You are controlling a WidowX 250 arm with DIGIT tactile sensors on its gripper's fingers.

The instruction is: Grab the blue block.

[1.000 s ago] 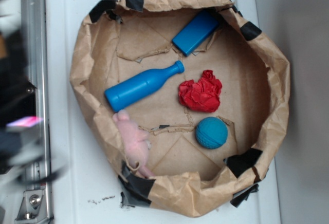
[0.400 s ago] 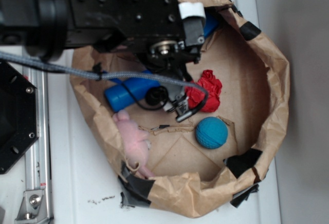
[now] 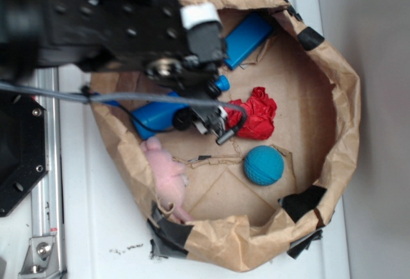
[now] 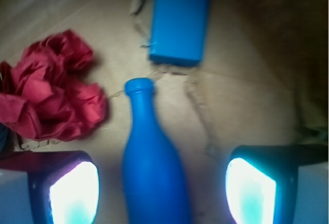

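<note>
Inside the paper-lined bin [image 3: 333, 100], I am holding my tool [image 4: 162, 188] open above the bottle [image 4: 153, 167]; the unlabelled blue block [image 4: 179, 18] is lying beyond it.

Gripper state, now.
Gripper: open, holding nothing; its fingers straddle the blue bottle, short of the blue block.
</note>
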